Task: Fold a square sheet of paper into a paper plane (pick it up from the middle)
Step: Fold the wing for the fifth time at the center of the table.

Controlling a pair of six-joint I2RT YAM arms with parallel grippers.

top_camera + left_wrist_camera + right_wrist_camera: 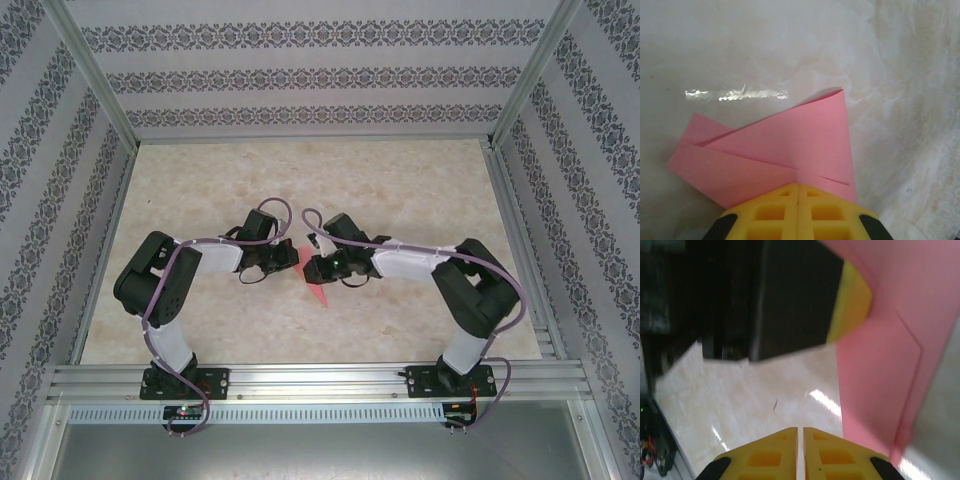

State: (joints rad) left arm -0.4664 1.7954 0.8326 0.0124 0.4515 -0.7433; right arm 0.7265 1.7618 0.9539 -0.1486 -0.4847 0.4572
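**Mid-fold, both arms meeting over the centre of the bench [400, 190].** The square sheet of paper [318, 292], already part-folded into overlapping flaps, is lying on the surface between the two wrists. Its tapering free end is pointing toward the near edge.

The left fingers [775, 212] are pressing together on the sheet's near edge and pinching it, so the paper [790, 145] is fanning away from them. The right fingers [765, 457] are closing to a hairline slit with nothing visible between them. The sheet [885, 370] is passing just beside their right-hand outer face, and whether it is touching that face cannot be told.

The relation that is likely governing the coming move is this sideways offset. The sheet is lying to the right of the right fingers, its long axis is running away from them, and the right arm is sitting nearer the unheld end.

- **Left wrist view:** is showing the crease lines and the layering of the flaps.
- **Right wrist view:** is showing the paper's upper face, and a yellow fingertip of the left arm [852, 297] on top of the paper.
- **Top view:** is showing both arms' reach and the sheet lying on the bench.
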